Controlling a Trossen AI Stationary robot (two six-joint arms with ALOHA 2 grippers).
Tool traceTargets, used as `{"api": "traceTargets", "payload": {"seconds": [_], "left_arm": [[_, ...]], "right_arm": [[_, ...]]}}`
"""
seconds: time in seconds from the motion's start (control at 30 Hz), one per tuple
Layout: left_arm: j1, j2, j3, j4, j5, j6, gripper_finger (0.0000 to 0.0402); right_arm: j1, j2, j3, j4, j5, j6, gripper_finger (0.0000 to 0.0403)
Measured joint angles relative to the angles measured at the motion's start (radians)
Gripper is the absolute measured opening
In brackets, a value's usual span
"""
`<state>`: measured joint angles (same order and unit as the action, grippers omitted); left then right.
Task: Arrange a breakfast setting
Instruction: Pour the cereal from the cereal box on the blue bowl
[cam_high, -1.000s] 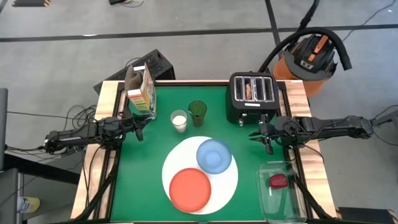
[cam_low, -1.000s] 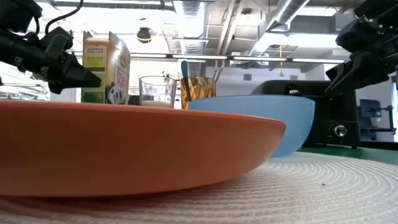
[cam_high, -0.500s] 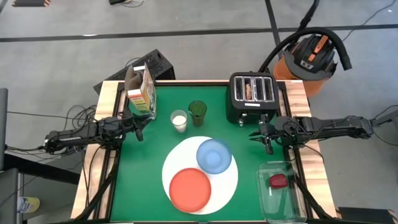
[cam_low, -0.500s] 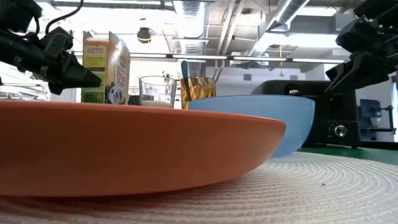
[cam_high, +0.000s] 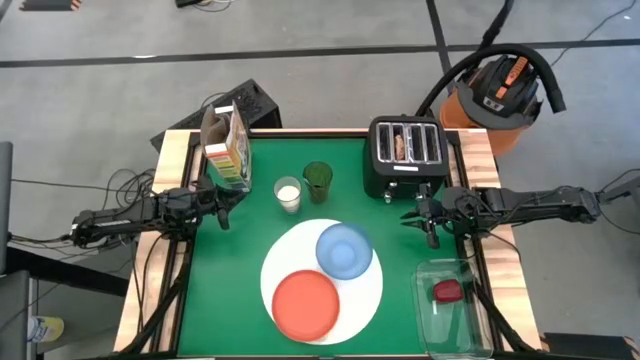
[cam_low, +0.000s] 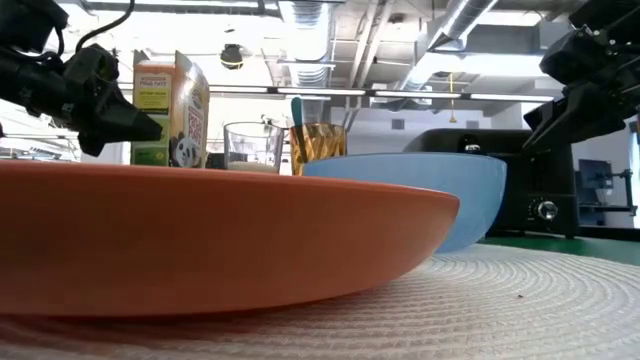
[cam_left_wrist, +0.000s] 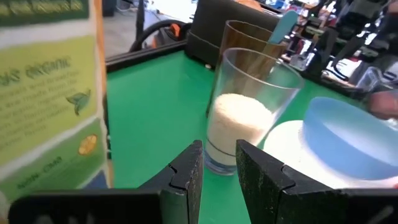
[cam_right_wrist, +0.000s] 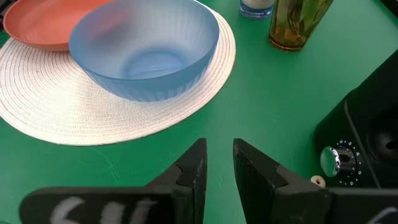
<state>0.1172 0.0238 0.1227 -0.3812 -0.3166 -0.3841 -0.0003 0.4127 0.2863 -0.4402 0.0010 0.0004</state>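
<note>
I am comparing this moment with a second ago and almost nothing is changing: the left gripper (cam_left_wrist: 217, 165) is only nudging slightly, its tip in the low view tilting a touch, while the right gripper (cam_right_wrist: 217, 163) is sitting exactly as before. Both are showing their fingers nearly closed, a narrow gap between them, gripping nothing. Just ahead of the left fingers a glass of milk (cam_left_wrist: 245, 115) is standing, the amber glass (cam_left_wrist: 249, 53) right behind it with a blue-handled spoon (cam_left_wrist: 283, 26) poking out. Ahead of the right fingers the light-blue bowl (cam_right_wrist: 144, 46) is resting on the white placemat (cam_right_wrist: 56, 121), the orange-red plate (cam_right_wrist: 46, 22) beyond it. I am reading this as a pause; the setting is still waiting for its spoon.
</note>
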Motion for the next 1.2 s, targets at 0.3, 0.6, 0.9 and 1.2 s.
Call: {"api": "traceTargets", "payload": {"seconds": [0.3,0.6,0.9,1.2], "left_arm": [[0.000,0.000,0.000,0.001,-0.021,-0.052,0.0083],[0.000,0.000,0.000,0.001,-0.013,-0.112,0.0116],[0.000,0.000,0.000,-0.005,0.025,-0.176,0.0209],[0.000,0.002,0.000,-0.010,0.101,-0.320,0.0381]], "right_arm": [[0.000,0.000,0.000,0.000,0.000,0.000,0.0102],[0.000,0.000,0.000,0.000,0.000,0.000,0.0102],[0.000,0.000,0.000,0.000,0.000,0.000,0.0102],[0.000,0.000,0.000,0.000,0.000,0.000,0.0102]]}}
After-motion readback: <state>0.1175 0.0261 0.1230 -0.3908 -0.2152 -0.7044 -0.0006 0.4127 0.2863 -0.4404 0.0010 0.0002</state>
